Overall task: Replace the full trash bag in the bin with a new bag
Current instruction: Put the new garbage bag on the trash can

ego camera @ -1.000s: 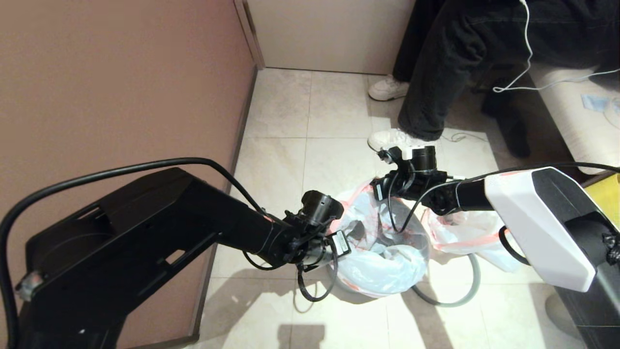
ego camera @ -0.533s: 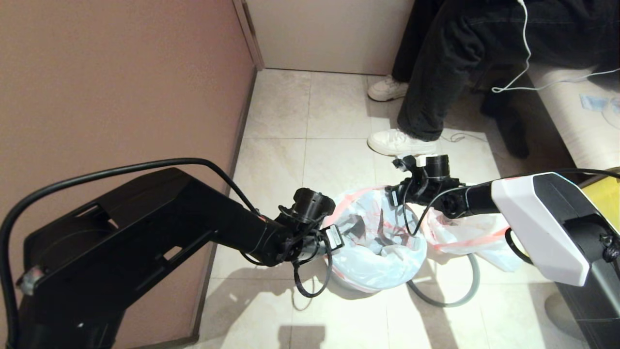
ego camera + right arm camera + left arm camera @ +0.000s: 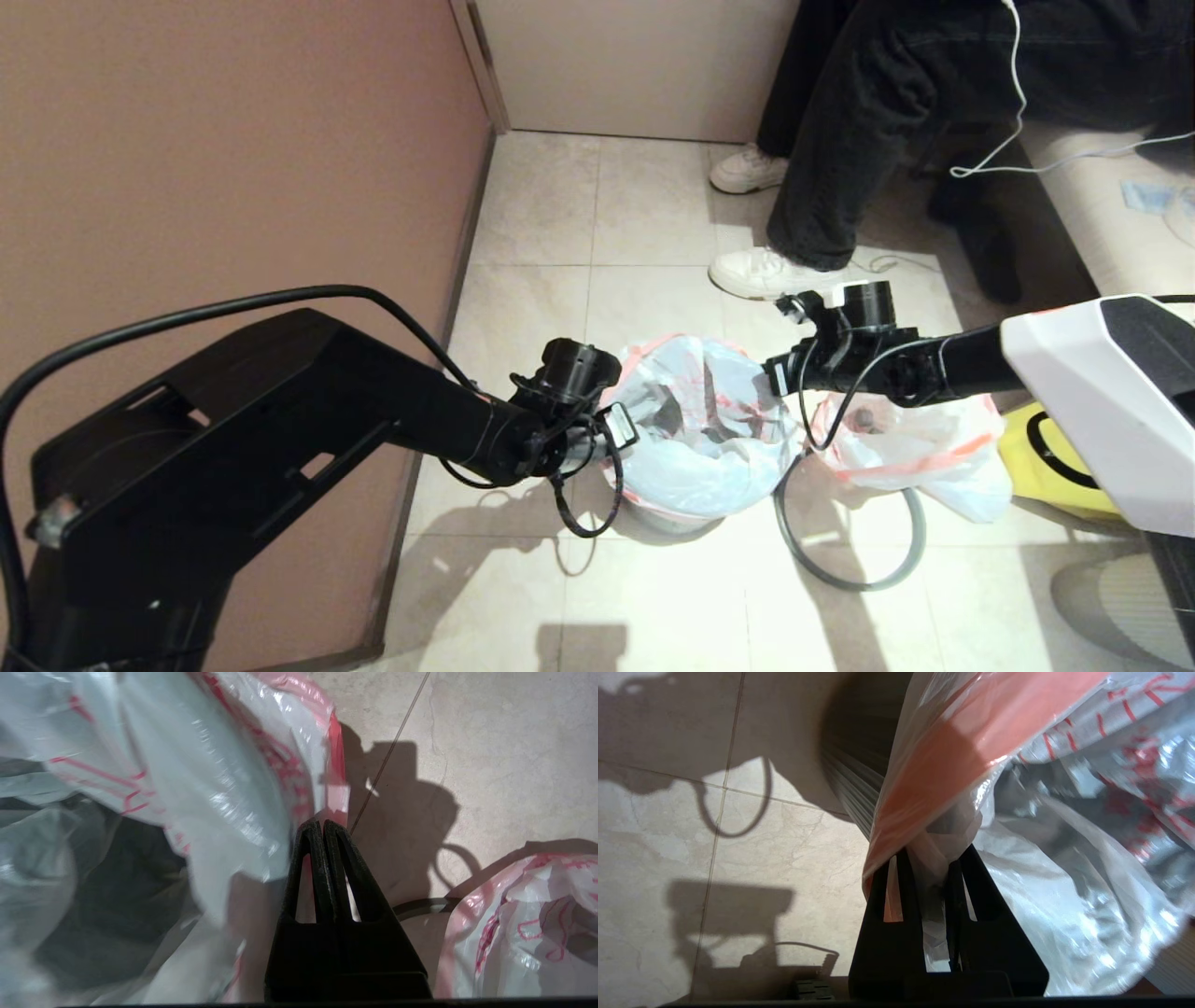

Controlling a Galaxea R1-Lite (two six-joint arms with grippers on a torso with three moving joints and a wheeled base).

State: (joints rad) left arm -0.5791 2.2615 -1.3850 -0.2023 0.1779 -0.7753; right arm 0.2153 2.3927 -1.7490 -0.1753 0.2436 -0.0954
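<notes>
Over bin (image 3: 653, 509): both claws pinch new bag (image 3: 695, 439) rim, opposite sides.

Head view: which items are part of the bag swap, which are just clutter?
In the job:
- new bag, draped in the bin
- full trash bag
- grey hoop
- left gripper and right gripper, both pinching the new bag's rim

Lying about:
- yellow bag
- white cable
- person's shoes

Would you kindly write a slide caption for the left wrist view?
Left gripper clamps the pink-red rim band of the new bag beside the grey bin.
</notes>
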